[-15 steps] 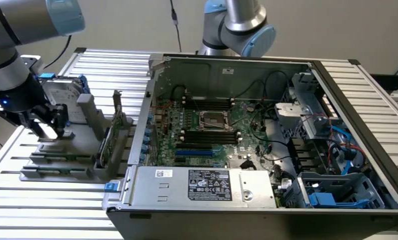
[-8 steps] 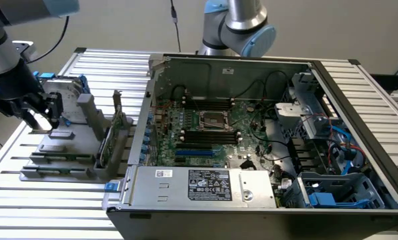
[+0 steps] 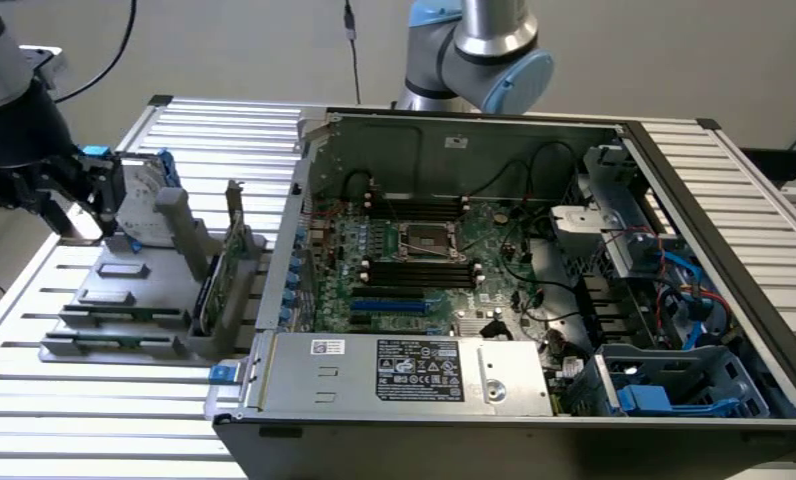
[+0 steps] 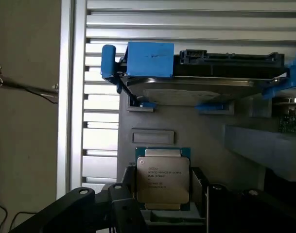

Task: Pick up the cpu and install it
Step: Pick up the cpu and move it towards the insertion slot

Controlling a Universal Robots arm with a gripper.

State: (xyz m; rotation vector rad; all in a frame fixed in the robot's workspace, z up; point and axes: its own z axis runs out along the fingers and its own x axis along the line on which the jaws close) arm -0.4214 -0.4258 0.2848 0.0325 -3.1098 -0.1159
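Note:
The cpu [image 4: 163, 175], a small square chip with a shiny silver top and a green rim, is held in my gripper above the grey fixture [image 4: 186, 126]. My gripper [image 4: 165, 209] is closed on the chip, with one dark finger on each side of it. In the exterior view the gripper [image 3: 85, 215] hangs low over the fixture's far end [image 3: 118, 300], at the exterior view's left. The dark metal-framed socket [image 3: 425, 238] sits in the middle of the green motherboard inside the open computer case [image 3: 505, 130].
A silver hard drive with blue rails [image 4: 196, 80] stands upright on the fixture just beyond the chip. Grey upright holders [image 3: 185, 235] and a card [image 3: 231, 270] stand between the fixture and the case. The slatted metal table [image 3: 91, 400] runs under everything.

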